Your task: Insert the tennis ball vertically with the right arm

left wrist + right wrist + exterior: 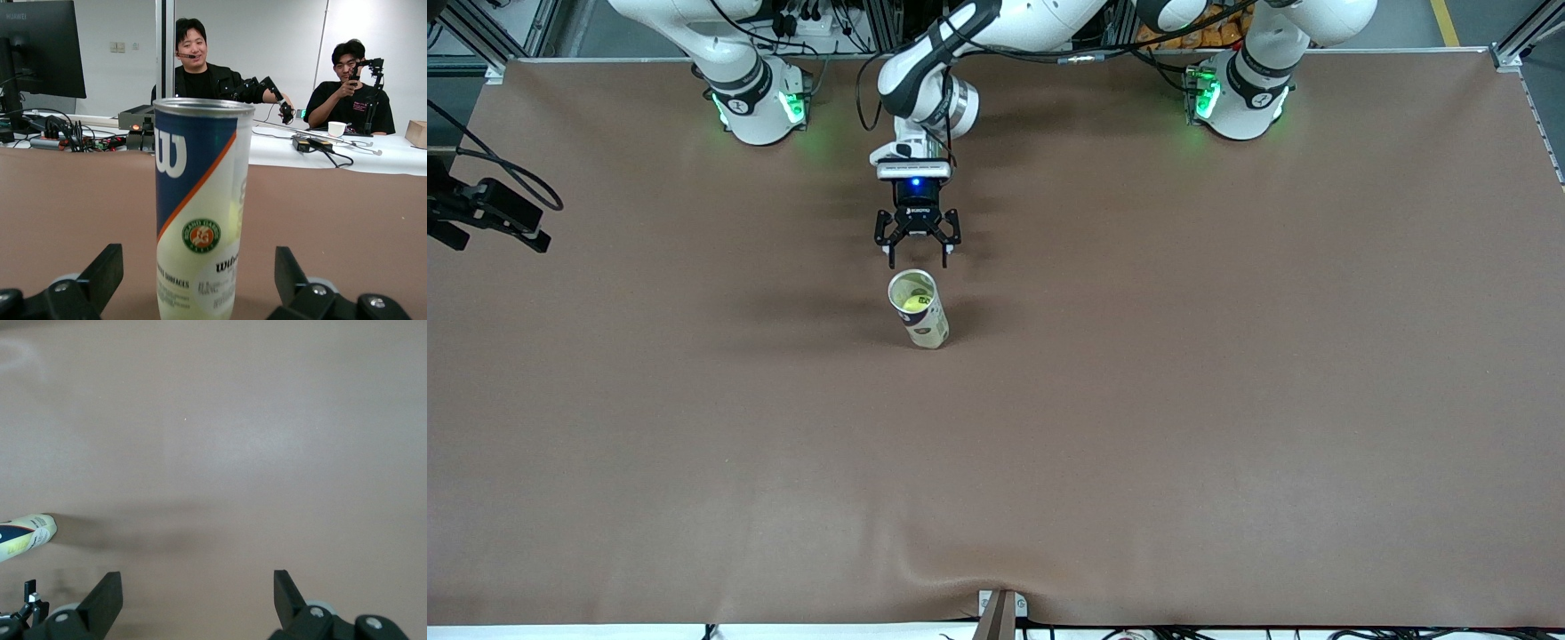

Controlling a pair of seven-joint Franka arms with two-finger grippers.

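Overhead: right gripper (pixel 198 587) spread wide and empty, high over bare table (pixel 1227 400). Mid-table: upright tennis can (pixel 919 313), tennis ball (pixel 910 303) down inside. Just beside can, not touching: left gripper (pixel 916 256), low, fingers wide, gripping nothing.

One can (pixel 919 309) stands on the table (pixel 1227 373), with one tennis ball (pixel 911 303) inside; two grippers, two arms.
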